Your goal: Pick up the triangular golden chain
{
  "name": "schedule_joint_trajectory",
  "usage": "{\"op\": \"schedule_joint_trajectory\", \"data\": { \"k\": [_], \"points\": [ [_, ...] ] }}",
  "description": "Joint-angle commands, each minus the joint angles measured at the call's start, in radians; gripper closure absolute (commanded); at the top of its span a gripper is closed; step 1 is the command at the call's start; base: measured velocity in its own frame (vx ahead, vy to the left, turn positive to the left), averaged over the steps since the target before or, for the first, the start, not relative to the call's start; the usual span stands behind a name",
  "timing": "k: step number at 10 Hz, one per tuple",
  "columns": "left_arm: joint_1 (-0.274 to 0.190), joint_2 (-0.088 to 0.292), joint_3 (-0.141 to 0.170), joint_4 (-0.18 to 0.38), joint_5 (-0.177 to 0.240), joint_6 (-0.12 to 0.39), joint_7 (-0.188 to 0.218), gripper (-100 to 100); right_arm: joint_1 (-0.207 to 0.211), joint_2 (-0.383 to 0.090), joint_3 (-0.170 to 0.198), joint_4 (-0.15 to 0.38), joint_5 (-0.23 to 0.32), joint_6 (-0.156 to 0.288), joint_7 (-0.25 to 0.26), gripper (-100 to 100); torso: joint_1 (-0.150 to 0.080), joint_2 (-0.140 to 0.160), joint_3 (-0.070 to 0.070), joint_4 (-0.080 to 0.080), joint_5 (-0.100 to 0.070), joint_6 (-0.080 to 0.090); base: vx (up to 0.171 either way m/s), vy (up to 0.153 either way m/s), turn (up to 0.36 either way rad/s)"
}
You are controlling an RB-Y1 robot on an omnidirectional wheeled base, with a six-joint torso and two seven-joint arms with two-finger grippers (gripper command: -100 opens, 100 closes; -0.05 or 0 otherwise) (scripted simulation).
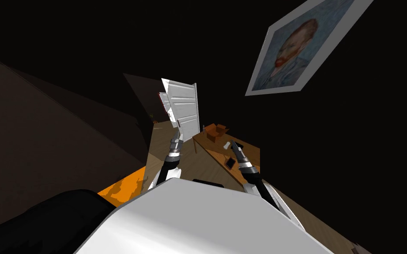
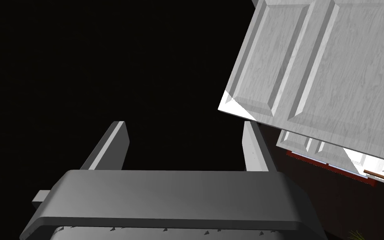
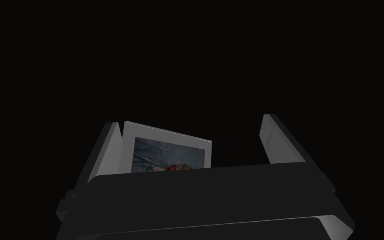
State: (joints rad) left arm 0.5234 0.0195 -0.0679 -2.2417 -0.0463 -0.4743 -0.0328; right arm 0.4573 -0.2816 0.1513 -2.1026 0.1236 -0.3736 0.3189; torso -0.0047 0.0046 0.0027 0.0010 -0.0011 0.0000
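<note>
Your left gripper sits just left of frame centre, before the white panelled door, fingers spread wide, gripping nothing. Your right gripper hangs centre right over the wooden table, likewise parted and empty. A brown box and a dark flat object lie near it. Where the chain lies, you cannot tell.

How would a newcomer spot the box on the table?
Start at the white panelled door ahead. Right of it stands a wooden table, the box at its far end. It is brown with open flaps, unlike the small dark flat item nearer me.
</note>
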Motion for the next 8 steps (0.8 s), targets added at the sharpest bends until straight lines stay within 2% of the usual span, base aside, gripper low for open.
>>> {"op": "schedule_joint_trajectory", "data": {
  "k": [1,2,4,5,7,8],
  "points": [
    [0.0,0.0,0.0,0.0,0.0,0.0,0.0,0,-0.03,-0.047,0.025,0.05,0.006,0.008,0.05,-100,0.0,0.0,0.0,0.0,0.0,0.0,-0.073,-0.051,0.069],
    [0.0,0.0,0.0,0.0,0.0,0.0,0.0,0,-0.03,-0.047,0.025,0.052,0.006,0.008,0.059,-100,0.001,0.0,0.0,0.0,0.0,0.0,-0.06,-0.043,0.014],
    [0.0,0.0,0.0,0.0,0.0,0.0,0.0,0,-0.057,-0.108,0.057,0.109,0.016,0.026,0.12,-100,0.001,-0.001,-0.001,0.0,0.0,0.0,-0.059,-0.047,0.067],
    [0.0,0.0,0.0,0.0,0.0,0.0,0.0,0,-0.057,-0.108,0.057,0.109,0.016,0.026,0.13,-100,0.001,-0.001,-0.001,0.0,0.0,0.0,-0.045,-0.041,0.033],
    [0.0,0.0,0.0,0.0,0.0,0.0,0.0,0,-0.083,-0.172,0.092,0.174,0.03,0.047,0.193,-100,0.002,-0.002,-0.001,0.0,0.0,0.0,-0.049,-0.041,0.096],
    [0.0,0.0,0.0,0.0,0.0,0.0,0.0,0,-0.083,-0.172,0.092,0.174,0.03,0.047,0.209,-100,0.001,-0.001,-0.001,0.0,0.0,0.0,-0.039,-0.041,0.039]
  ]
}}
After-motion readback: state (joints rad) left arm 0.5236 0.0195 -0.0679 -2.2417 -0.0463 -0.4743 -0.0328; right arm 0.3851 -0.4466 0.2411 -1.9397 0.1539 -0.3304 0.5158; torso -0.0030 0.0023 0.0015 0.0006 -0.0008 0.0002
